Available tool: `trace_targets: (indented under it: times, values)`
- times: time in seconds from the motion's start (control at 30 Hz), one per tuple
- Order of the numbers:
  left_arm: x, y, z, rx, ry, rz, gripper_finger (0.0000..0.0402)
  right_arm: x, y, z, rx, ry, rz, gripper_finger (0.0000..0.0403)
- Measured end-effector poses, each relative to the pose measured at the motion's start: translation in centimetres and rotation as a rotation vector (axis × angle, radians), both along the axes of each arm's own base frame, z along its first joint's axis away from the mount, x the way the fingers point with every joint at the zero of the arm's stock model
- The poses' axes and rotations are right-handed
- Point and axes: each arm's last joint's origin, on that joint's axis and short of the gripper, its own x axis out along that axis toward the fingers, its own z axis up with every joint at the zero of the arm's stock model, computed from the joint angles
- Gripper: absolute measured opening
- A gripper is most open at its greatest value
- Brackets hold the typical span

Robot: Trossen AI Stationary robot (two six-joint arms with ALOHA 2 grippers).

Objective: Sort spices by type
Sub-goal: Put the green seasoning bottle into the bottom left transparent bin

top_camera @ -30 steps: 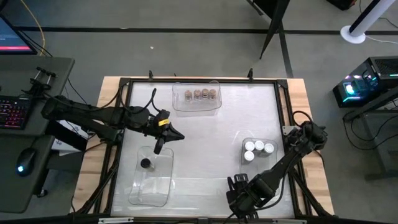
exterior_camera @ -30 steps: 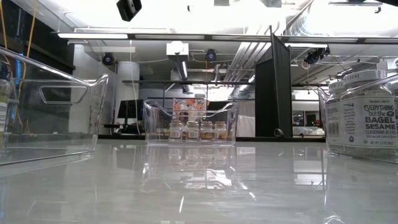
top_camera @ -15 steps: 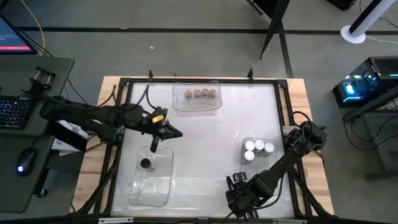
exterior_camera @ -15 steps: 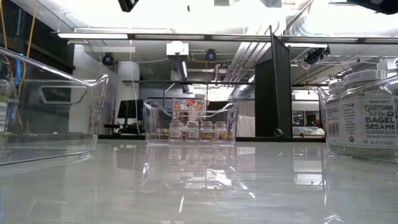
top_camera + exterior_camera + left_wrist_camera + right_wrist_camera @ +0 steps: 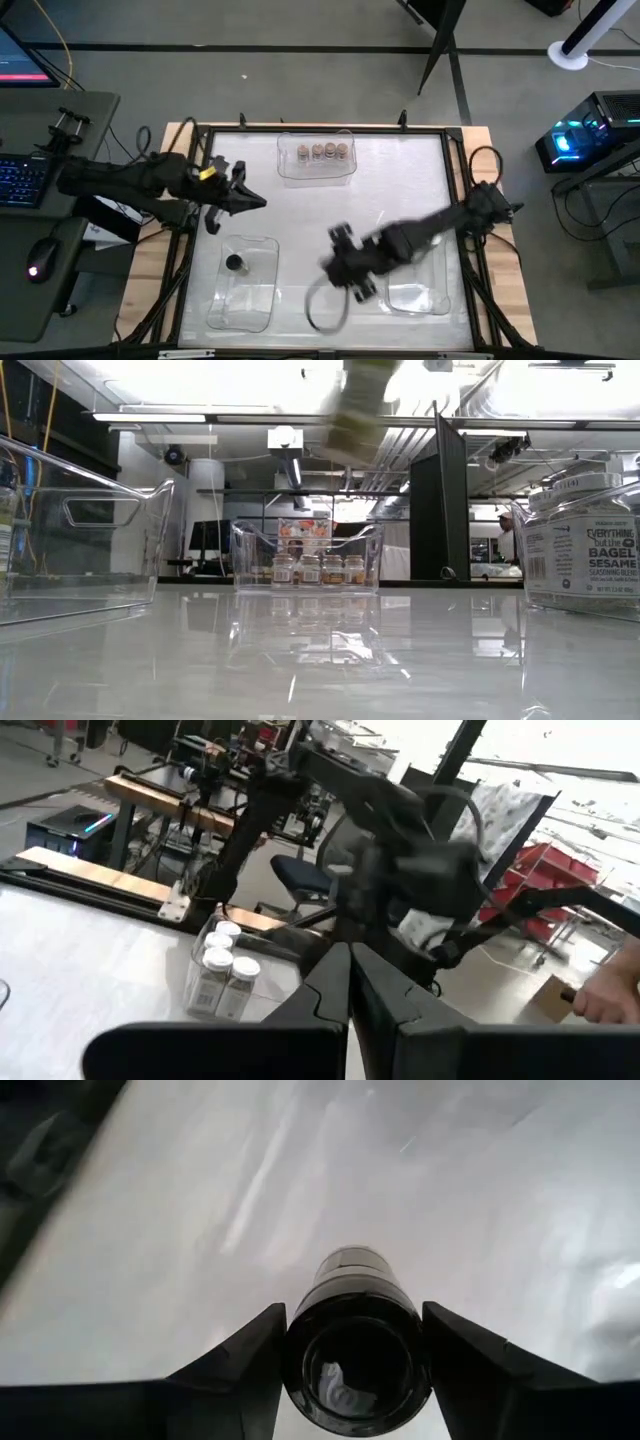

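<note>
My right gripper hangs blurred over the middle of the table, shut on a dark spice jar with a black lid. The low view shows this jar high above the tabletop. My left gripper is shut with nothing in it, at the table's left side, beyond the near left bin. A black-lidded jar stands in that bin. Several brown-lidded jars stand in the far bin. White-lidded jars stand in the right bin; my right arm hides them in the high view. My right gripper pinches the jar between its two fingers at the black lid end, one finger on either side. The jar lies along the fingers, its other end pointing away from the wrist. The fingers slant downward, and the jar is clear of the table.
The three clear bins stand at the far middle, near left and near right of the white tabletop, with open surface between them. A black frame runs around the table. A desk with a keyboard stands beyond the left edge.
My right arm has swung from the table's near right corner up and toward the table's middle, turning as it went, and now shows a jar between its fingers. My left gripper has drawn back from above the near left bin toward the left edge and risen.
</note>
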Motion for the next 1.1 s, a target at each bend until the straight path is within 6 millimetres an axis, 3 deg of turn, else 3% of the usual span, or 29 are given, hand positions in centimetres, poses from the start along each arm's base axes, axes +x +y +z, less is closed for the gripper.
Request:
trace_targets:
  times: [0.2,0.5,0.63,0.83,0.97,1.1]
  values:
    - [-2.0,-0.2,0.2,-0.014,0.023,-0.032,0.0000,5.6,-3.6,1.3,-0.087,-0.267,0.111,0.0198]
    - [-3.6,-0.5,0.6,-0.042,0.006,-0.046,0.0000,12.2,-3.9,-1.9,-0.106,-0.331,0.211,0.0198]
    - [-3.6,-0.4,0.6,-0.046,0.004,-0.021,0.0000,13.6,-3.9,-3.1,-0.010,-0.304,0.275,0.0198]
    - [-3.6,-0.4,0.6,-0.069,0.009,-0.018,0.0000,14.2,-4.7,-3.8,0.093,-0.254,0.266,0.0200]
    - [-3.6,-0.4,0.6,-0.068,0.009,-0.017,0.0000,14.2,-5.1,-4.4,0.114,-0.228,0.251,0.0234]
    - [-3.6,-0.4,0.6,-0.067,0.012,-0.003,0.0000,14.1,-5.1,-4.4,0.111,-0.214,0.250,0.0242]
